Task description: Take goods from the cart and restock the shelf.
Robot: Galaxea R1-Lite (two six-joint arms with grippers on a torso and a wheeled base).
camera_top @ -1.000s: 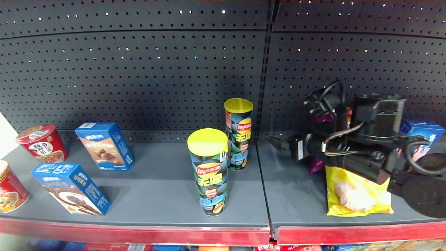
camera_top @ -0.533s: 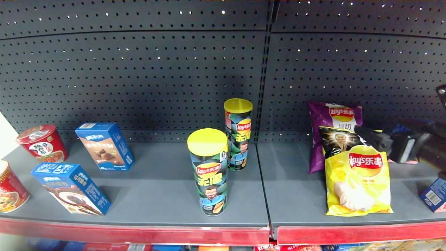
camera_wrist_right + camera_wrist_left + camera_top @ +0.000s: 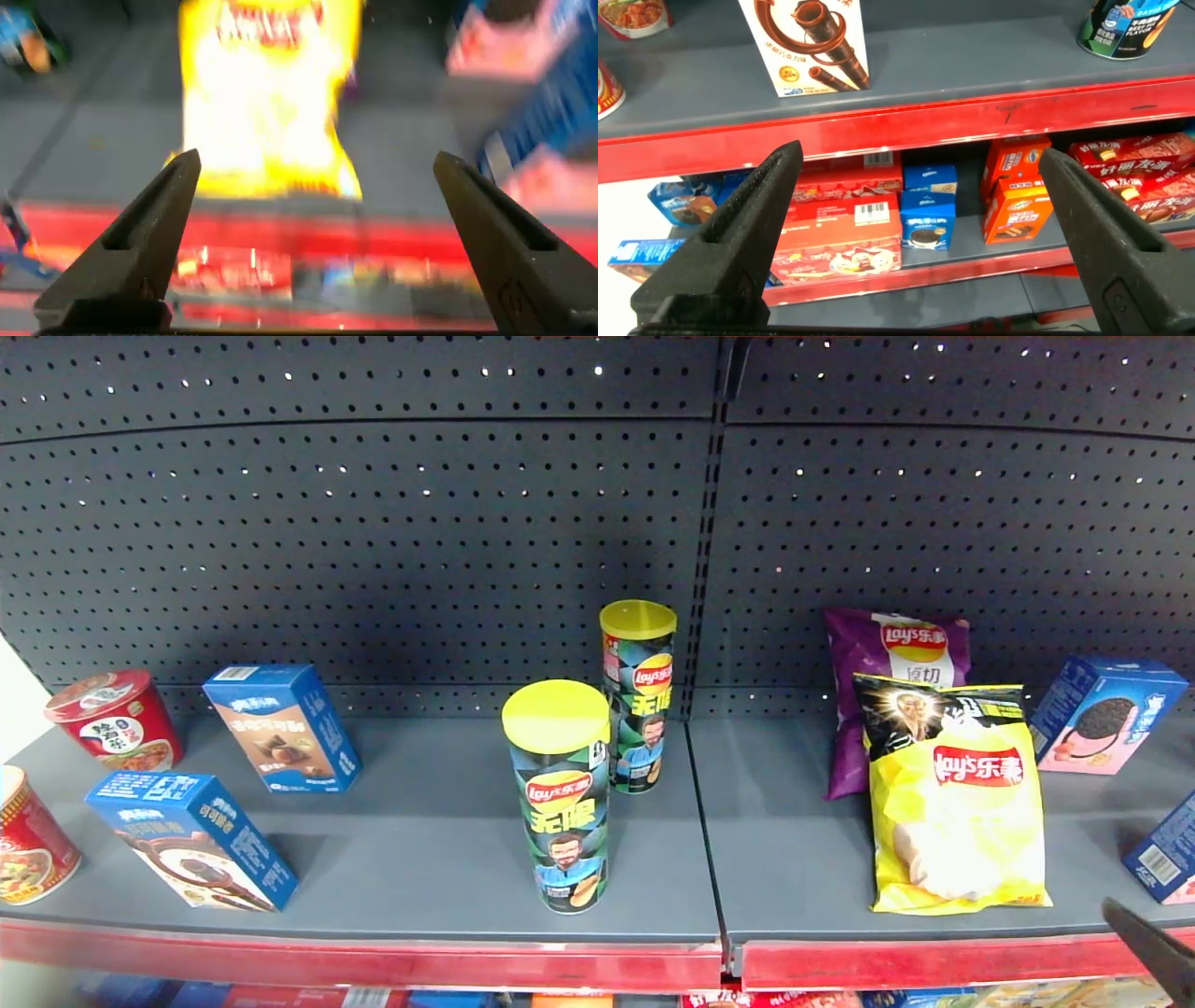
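A yellow chip bag (image 3: 957, 812) stands on the grey shelf (image 3: 803, 868), leaning against a purple chip bag (image 3: 892, 663) behind it. In the right wrist view my right gripper (image 3: 318, 243) is open and empty, drawn back in front of the yellow chip bag (image 3: 266, 103) and the shelf's red front edge (image 3: 280, 233). One dark fingertip (image 3: 1158, 952) pokes in at the head view's lower right corner. My left gripper (image 3: 924, 243) is open and empty, low in front of the red shelf edge (image 3: 878, 126).
Two yellow-lidded chip cans (image 3: 558, 793) (image 3: 638, 695) stand mid-shelf. At the left are two blue boxes (image 3: 280, 728) (image 3: 191, 840) and red noodle cups (image 3: 112, 719). Cookie boxes (image 3: 1102, 714) (image 3: 1167, 854) are at the right. Boxes (image 3: 845, 224) fill the lower shelf.
My right arm has pulled back off the shelf toward the lower right, leaving the yellow chip bag standing. The purple bag and the cookie box behind it have come into view.
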